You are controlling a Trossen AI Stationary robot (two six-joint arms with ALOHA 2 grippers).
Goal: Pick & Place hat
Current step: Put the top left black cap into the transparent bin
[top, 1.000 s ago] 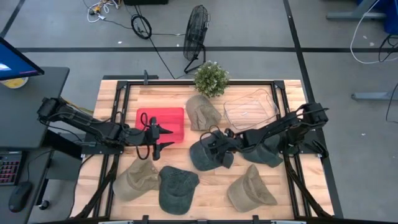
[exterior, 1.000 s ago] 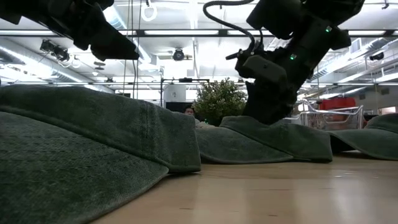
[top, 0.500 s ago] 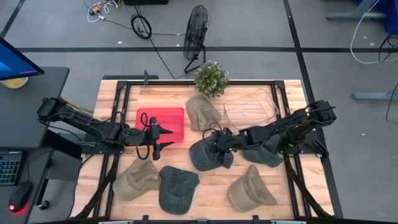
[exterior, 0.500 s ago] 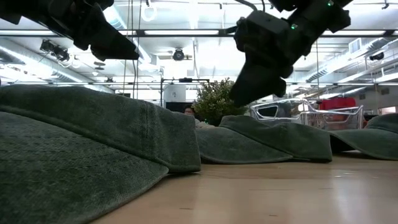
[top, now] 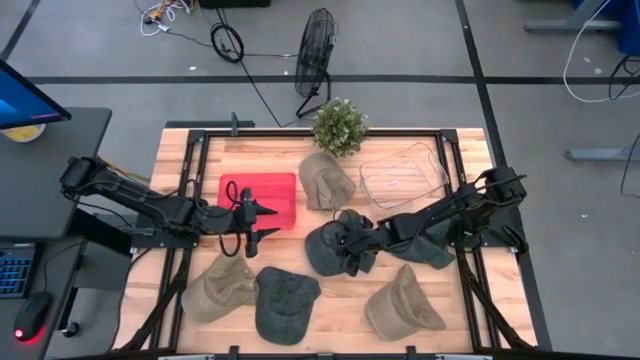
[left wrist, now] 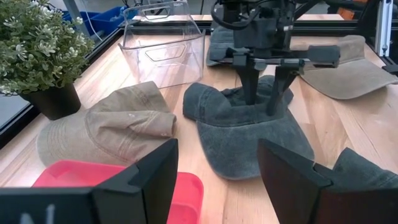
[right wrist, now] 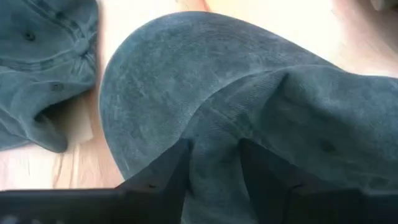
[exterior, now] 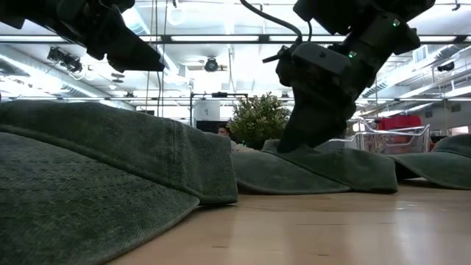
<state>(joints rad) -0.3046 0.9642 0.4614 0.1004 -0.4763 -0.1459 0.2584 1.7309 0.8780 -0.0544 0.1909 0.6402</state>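
Note:
The dark grey hat point(top: 322, 250) point(left wrist: 249, 134) lies crown up on the wood near the table's middle. My right gripper point(top: 352, 250) point(left wrist: 263, 99) point(exterior: 294, 143) stands on its crown, fingers pointing down, closing on a ridge of its cloth point(right wrist: 214, 155). My left gripper point(top: 262, 222) point(left wrist: 217, 180) hovers open over the red tray point(top: 262, 200), touching nothing. My right gripper comes from above, slanting in from the table's right. It is closing on a raised fold of the crown point(left wrist: 262, 94) between its two fingers point(left wrist: 249, 84). The cloth bunches up in the gap and creases spread from it. The hat's brim point(left wrist: 239, 158) and rim stay flat on the table.
Around it lie a tan hat point(top: 325, 180) at the far middle and another dark hat point(top: 430, 252) under the right arm. Near the front edge lie a tan hat point(top: 215, 290), a dark green hat point(top: 285, 305) and a tan hat point(top: 400, 305). A clear bin point(top: 403, 175) and a potted plant point(top: 340, 125) stand at the far side.
The right gripper lifted off the dark grey hat about half a second ago, then came back down onto its crown, a little nearer the table's near edge than before. The hat has stayed in place on the table.

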